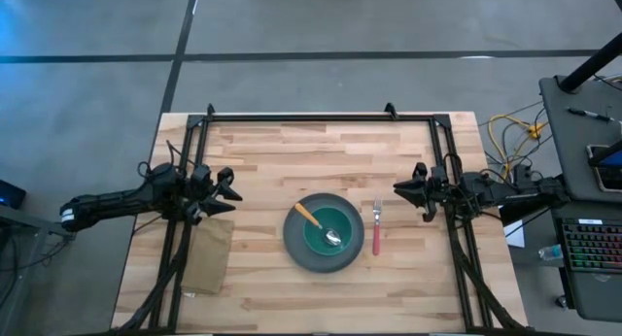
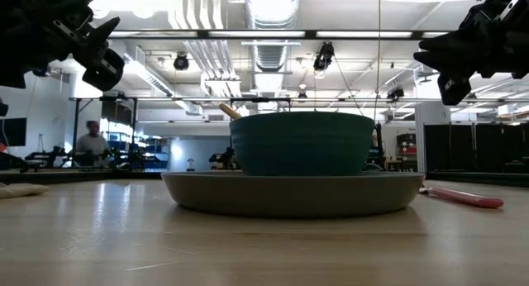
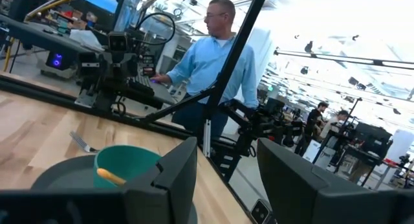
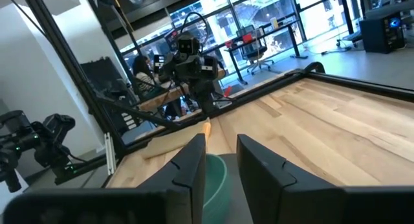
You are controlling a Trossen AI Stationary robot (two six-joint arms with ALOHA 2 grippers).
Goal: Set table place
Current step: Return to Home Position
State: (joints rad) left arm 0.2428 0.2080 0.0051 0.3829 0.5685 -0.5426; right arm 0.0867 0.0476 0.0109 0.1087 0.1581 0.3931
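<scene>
A round grey plate lies on the table a little right of the middle. A teal bowl stands on it. An orange-handled spoon lies in the bowl, its handle over the bowl's far-left rim. A pink-handled fork lies flat on the wood just right of the plate. My left gripper is open and empty above the table's left side. My right gripper is nearly shut and empty above the right side, past the fork. The bowl also shows in the left wrist view.
A tan folded cloth lies flat at the left, near the front edge, below my left gripper. The black frame runs along the table's edges. A person in a blue shirt stands beyond the table's right side.
</scene>
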